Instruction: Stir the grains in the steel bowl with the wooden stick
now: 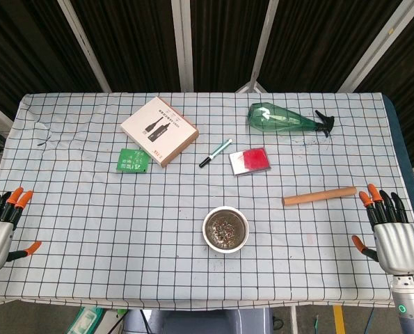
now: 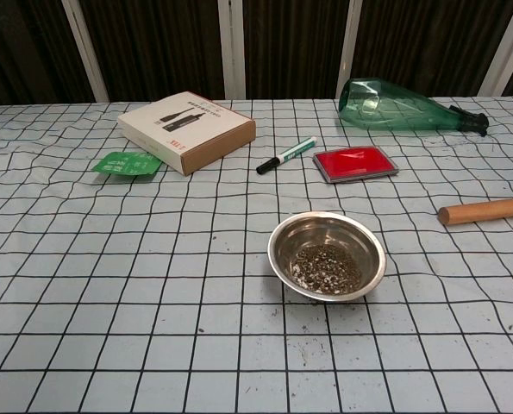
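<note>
A robotics lab or test bay, by the look of it: a desk [image 1: 88, 229] draped in a white cloth with a black grid, dark corrugated wall panels [image 1: 130, 42] braced by white metal struts [image 1: 182, 42] behind, and bare concrete floor [image 1: 325, 321] with a yellow marking line below.

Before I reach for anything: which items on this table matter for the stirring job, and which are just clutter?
For the job:
steel bowl with grains
wooden stick, lying to the bowl's right
right hand, open, nearest the stick

Just lying about:
cardboard box
green packet
marker pen
red ink pad
green bottle, on its side
</note>
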Tool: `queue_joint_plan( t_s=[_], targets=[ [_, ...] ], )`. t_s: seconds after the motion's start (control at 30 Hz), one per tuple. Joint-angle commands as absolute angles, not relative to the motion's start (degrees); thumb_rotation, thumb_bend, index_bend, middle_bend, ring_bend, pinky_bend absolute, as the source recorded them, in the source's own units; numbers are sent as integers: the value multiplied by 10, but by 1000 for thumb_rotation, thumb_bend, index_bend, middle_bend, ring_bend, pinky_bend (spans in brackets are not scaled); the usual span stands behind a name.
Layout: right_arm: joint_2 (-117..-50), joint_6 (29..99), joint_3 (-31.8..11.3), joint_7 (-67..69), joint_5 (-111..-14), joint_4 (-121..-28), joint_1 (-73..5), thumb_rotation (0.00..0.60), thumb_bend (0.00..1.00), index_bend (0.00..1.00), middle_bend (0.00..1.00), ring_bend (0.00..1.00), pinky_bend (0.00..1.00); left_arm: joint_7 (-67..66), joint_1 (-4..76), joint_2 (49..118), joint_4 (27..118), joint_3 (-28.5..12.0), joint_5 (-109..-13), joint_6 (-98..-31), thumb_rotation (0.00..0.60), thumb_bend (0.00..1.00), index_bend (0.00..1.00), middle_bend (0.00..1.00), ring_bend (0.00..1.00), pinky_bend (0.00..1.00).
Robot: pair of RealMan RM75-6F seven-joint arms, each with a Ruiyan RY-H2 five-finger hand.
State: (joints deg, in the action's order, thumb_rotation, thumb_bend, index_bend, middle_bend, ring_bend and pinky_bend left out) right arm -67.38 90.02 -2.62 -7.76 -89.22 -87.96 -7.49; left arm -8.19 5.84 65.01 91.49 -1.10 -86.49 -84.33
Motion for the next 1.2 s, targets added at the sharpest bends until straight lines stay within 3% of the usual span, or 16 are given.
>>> queue_joint_plan(
  t_s=[0.03, 0.3, 0.47, 0.63, 1.2],
  targets=[
    [-674, 902, -27, -77, -894, -879, -74, 600, 253, 0, 0, 0, 0, -84, 59, 651, 916, -11, -866, -844, 600, 68, 0, 0, 0, 0],
    [-675, 897, -41, -82, -924, -858, -97, 600, 252, 23, 29, 32, 0, -78, 58, 650, 918, -13, -860, -842, 600, 68, 0, 0, 0, 0],
    [-681, 829, -61, -78, -933, -823, -157, 600, 252, 245, 251, 237, 61, -66, 60, 650, 914, -15, -861, -841, 600, 69, 0, 0, 0, 0],
    [-699, 753, -70, -93, -916, -809, -205, 600, 252, 348, 286, 248, 61, -63, 65, 650, 919, -18, -858, -834, 600, 68, 0, 0, 0, 0],
    [-799, 605, -93, -164, -836, -745, -300, 600, 251, 375, 300, 249, 61, -50, 68, 645, 922, -17, -856, -824, 600, 68, 0, 0, 0, 0]
  ],
)
